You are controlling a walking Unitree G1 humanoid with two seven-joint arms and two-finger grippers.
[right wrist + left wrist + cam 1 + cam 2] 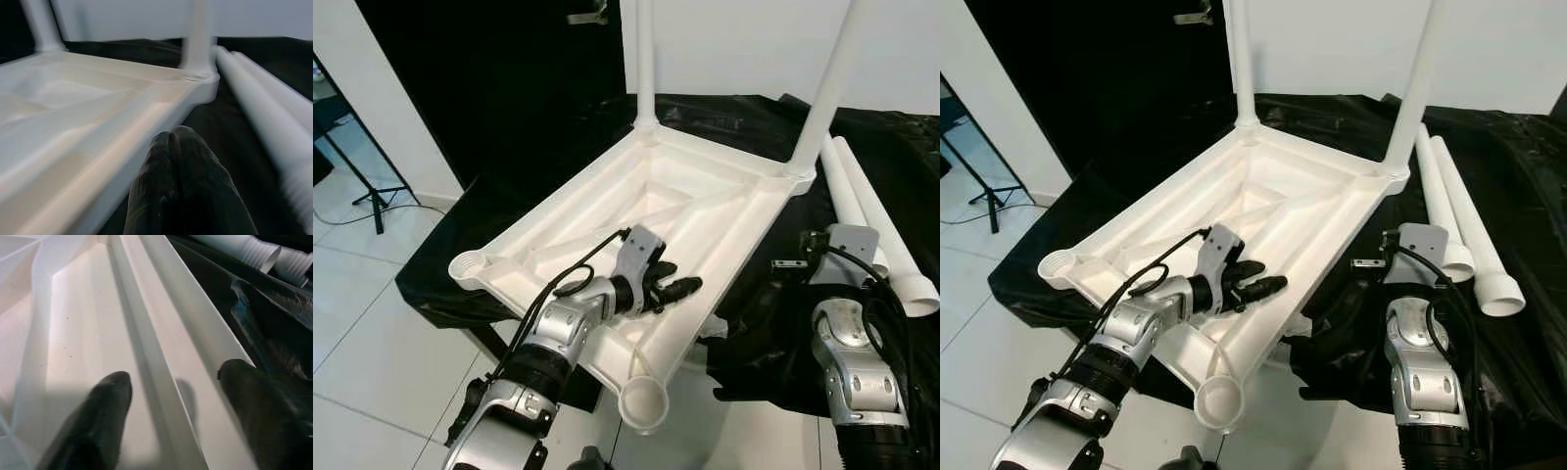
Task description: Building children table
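Upturned table top (636, 211), far legs (645, 59) cut off above.

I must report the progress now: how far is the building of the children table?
About halfway. The white tabletop lies upside down on the black cloth, and two legs already stand in its far corners. The left gripper is open, its fingers on either side of a rib near the tabletop's right edge. Two loose legs wait beside it, and both near sockets are unfilled.

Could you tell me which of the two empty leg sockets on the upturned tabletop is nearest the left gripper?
The near-corner socket, just below the left gripper; the other empty socket sits at the tabletop's near left corner.
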